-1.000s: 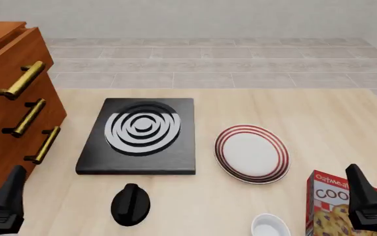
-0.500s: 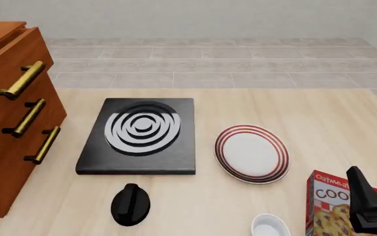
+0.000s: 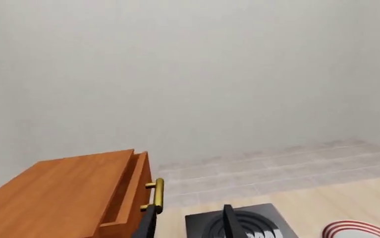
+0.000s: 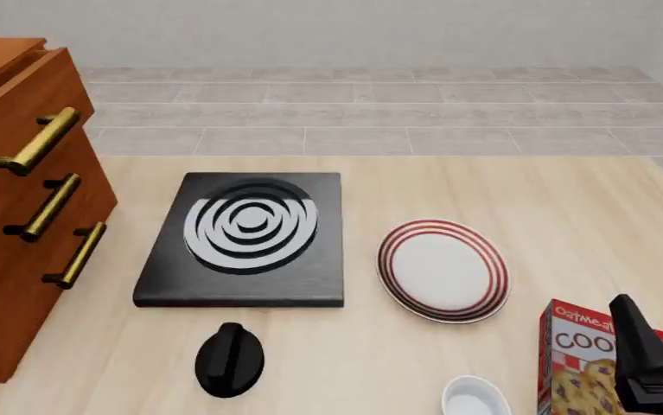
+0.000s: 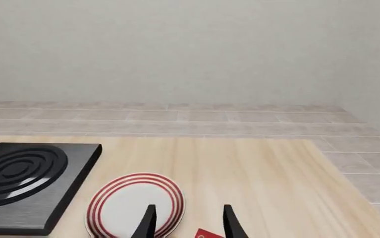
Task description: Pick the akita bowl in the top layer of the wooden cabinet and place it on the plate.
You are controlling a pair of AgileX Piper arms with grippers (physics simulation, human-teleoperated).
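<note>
The wooden cabinet stands at the table's left, with its top layer carrying a brass handle. In the left wrist view a narrow gap shows behind the drawer front. The akita bowl is hidden. The red-ringed plate lies right of centre. My left gripper is open, high up, level with the cabinet's top and still well short of the top handle; it is outside the front view. My right gripper is open and empty, low at the front right, just short of the plate.
A black stove with white rings lies between cabinet and plate. In front of it stands a black knob-shaped object. A small white bowl and a red cookie box sit at the front right, beside my right gripper's finger.
My left gripper has gone out of the front view's bottom-left corner over the last second. The right gripper has barely moved. Nothing on the table shifted.
</note>
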